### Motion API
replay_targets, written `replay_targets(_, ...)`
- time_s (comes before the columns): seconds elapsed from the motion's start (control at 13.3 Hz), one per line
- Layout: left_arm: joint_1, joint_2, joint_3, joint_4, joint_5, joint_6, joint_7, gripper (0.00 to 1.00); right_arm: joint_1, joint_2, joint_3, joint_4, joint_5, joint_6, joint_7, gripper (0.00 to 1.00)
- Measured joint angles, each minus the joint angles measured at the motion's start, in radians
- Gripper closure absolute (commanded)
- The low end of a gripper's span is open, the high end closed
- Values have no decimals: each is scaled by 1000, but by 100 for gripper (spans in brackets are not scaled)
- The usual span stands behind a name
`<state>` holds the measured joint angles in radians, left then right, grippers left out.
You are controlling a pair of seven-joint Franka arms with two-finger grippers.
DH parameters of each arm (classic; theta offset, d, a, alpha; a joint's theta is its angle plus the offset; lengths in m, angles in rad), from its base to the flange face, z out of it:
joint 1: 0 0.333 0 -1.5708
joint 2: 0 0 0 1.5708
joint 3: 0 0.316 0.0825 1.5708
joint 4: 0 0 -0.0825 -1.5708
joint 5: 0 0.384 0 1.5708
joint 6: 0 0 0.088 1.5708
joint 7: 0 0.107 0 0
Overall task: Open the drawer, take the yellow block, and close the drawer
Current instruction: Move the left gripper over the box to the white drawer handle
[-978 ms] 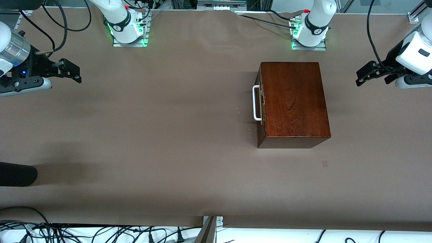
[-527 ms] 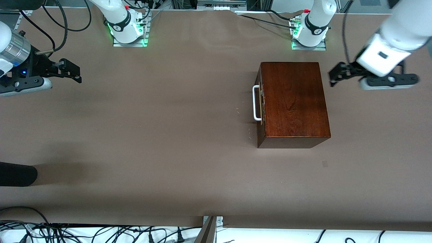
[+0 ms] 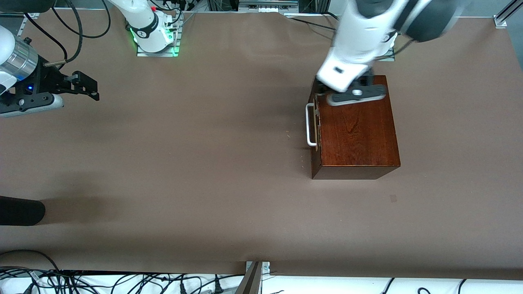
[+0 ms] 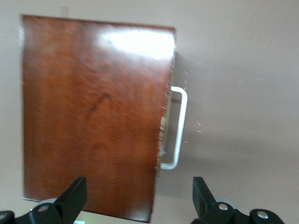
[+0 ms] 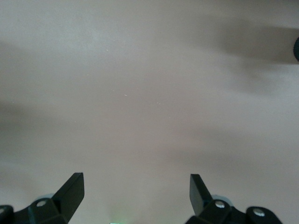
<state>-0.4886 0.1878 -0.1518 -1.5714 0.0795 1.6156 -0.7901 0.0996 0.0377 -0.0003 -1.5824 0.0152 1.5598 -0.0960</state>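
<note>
The glossy dark wooden box (image 3: 355, 126) (image 4: 93, 121) stands toward the left arm's end of the table. Its drawer (image 3: 315, 139) is shut, and the white bar handle (image 3: 310, 124) (image 4: 180, 128) faces the right arm's end. The yellow block is hidden. My left gripper (image 4: 138, 198) hangs open and empty over the box's corner on the handle side, the one farthest from the front camera. In the front view its white wrist (image 3: 343, 69) covers it. My right gripper (image 3: 90, 88) (image 5: 135, 193) waits open over bare table at the right arm's end.
A dark rounded object (image 3: 20, 210) juts in at the right arm's end, nearer the front camera. Cables (image 3: 122, 281) lie along the table's front edge. The right arm's base (image 3: 153, 36) stands at the edge farthest from the camera. Brown tabletop (image 3: 184, 143) spreads in front of the drawer.
The left arm has swung in from the left arm's end of the table to over the box, gripper still open. The right arm has not moved.
</note>
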Motion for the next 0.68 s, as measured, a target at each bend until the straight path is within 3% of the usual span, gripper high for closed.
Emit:
replay_targets(0.23, -67, 93, -1, 14, 27, 54, -44, 0, 0, 1, 0, 0, 0, 1, 0, 0)
replay_targets(0.68, -96, 238, 0, 21, 94, 187, -44, 0, 0, 8, 0, 0, 0, 2, 0, 0)
